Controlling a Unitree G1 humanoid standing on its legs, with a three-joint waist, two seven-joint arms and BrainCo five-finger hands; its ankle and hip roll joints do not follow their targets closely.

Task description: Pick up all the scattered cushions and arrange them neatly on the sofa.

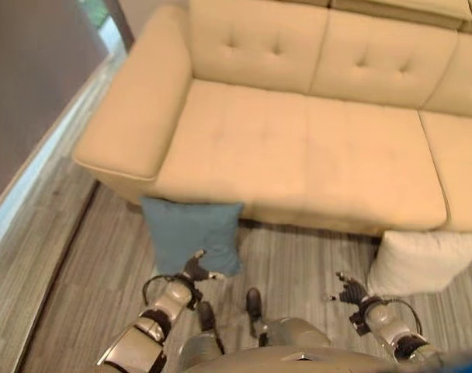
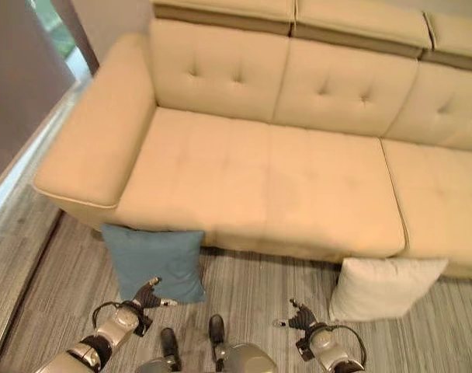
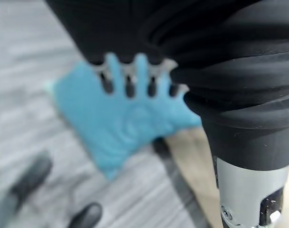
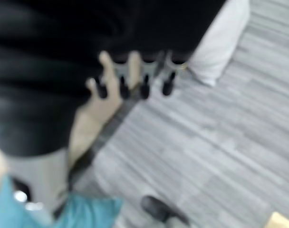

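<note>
Against the sofa's (image 1: 314,148) front edge lean the blue cushion (image 1: 191,233) and white cushion (image 1: 418,260), my left hand (image 1: 196,270) open at the blue cushion and right hand (image 1: 349,291) open over bare floor (image 1: 298,264) between them.

Grey plank floor (image 1: 298,272) carries a blue cushion (image 1: 192,233) lower left and a white cushion (image 1: 419,260) lower right, both leaning against the sofa (image 1: 298,148).

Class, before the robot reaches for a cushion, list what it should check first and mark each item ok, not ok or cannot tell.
1. Blue cushion on the floor, leaning on the sofa front: ok.
2. White cushion on the floor by the sofa: ok.
3. Left robot hand open, holding nothing, near the blue cushion: ok.
4. Right robot hand open, holding nothing: ok.
5. Sofa seat free for cushions: ok.
6. More cushions elsewhere: cannot tell.
</note>
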